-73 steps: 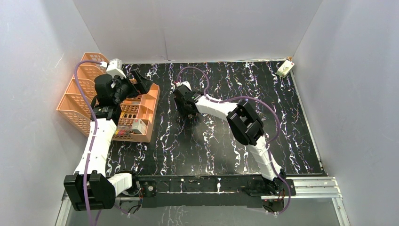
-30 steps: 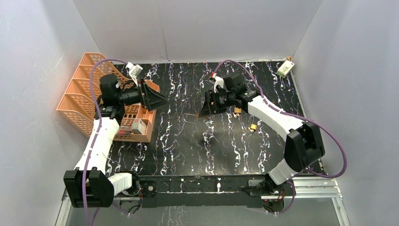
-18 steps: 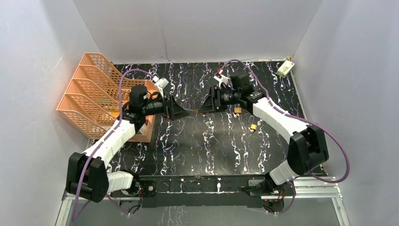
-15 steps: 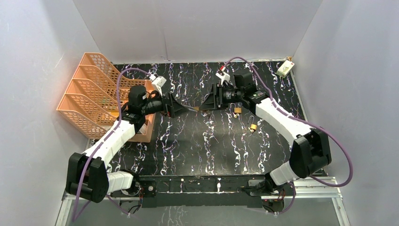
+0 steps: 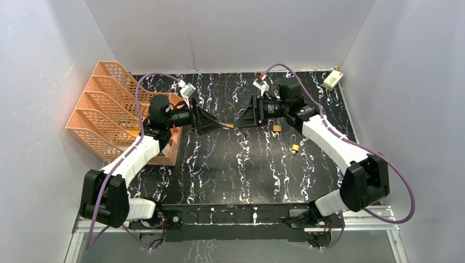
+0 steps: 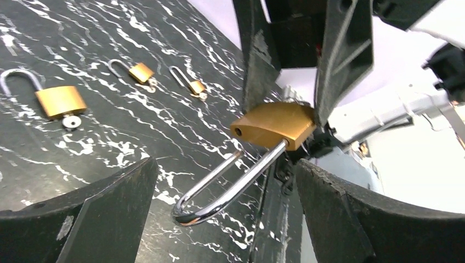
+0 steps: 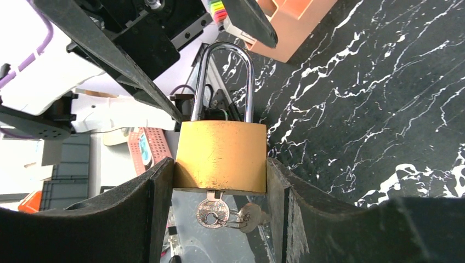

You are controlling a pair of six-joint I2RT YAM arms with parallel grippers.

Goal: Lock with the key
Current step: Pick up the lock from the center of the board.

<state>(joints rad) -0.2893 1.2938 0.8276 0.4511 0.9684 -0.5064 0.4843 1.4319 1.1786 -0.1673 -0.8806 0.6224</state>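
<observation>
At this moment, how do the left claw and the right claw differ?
The left claw stands wide open and empty; the right claw is shut on the brass body of the padlock. The right claw carries the padlock with its key in it, while the left claw only flanks the shackle, apparently without touching. Both are raised above the table, pointing at each other.

You look into an evenly lit booth with plain pale walls (image 5: 230, 33) at the back and both sides, a black tabletop (image 5: 236, 170) veined in white, an orange mesh file rack (image 5: 90, 118) at its far left, a small white box (image 5: 332, 80) in the far right corner and a metal rail (image 5: 362, 218) along the near edge.
</observation>
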